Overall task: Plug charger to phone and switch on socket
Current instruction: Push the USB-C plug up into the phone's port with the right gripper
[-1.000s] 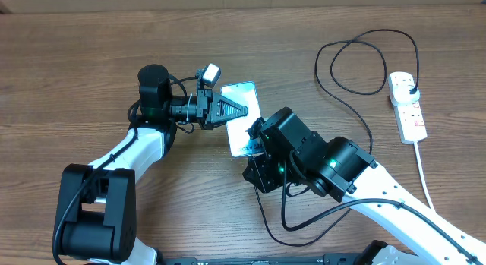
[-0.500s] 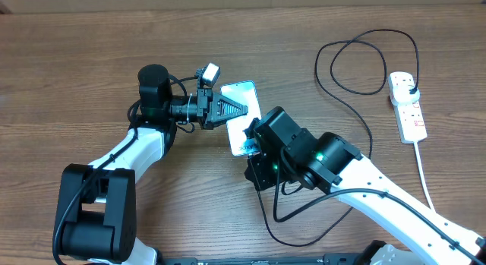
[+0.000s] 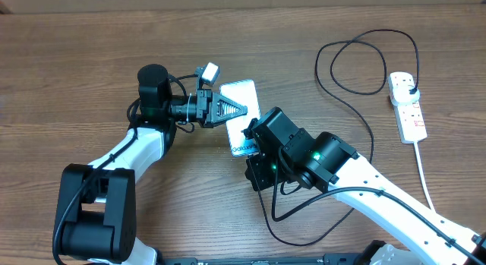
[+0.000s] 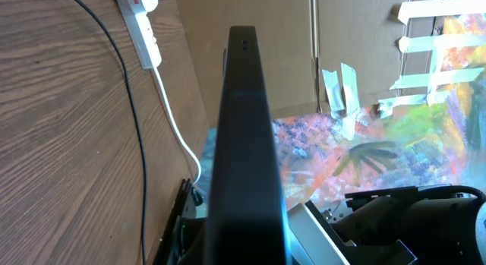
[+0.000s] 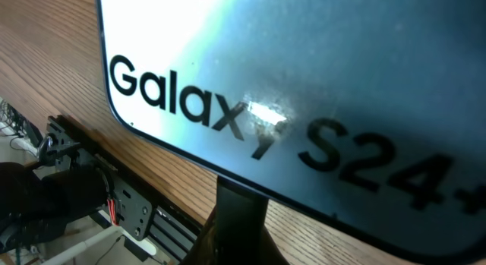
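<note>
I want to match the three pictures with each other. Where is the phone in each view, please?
Overhead: the phone is near the centre of the picture, screen up.
Left wrist: the phone is the dark bar in the middle, seen edge-on.
Right wrist: the phone fills the upper part, with its "Galaxy" text readable.
Shared landmark: the wooden table, which is on the left in both wrist views.

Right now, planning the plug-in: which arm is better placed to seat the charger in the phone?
Likely right: the right gripper sits shut at the bottom edge of the phone, the charger leading under it. The left gripper is shut on the phone's side, steadying it.
</note>
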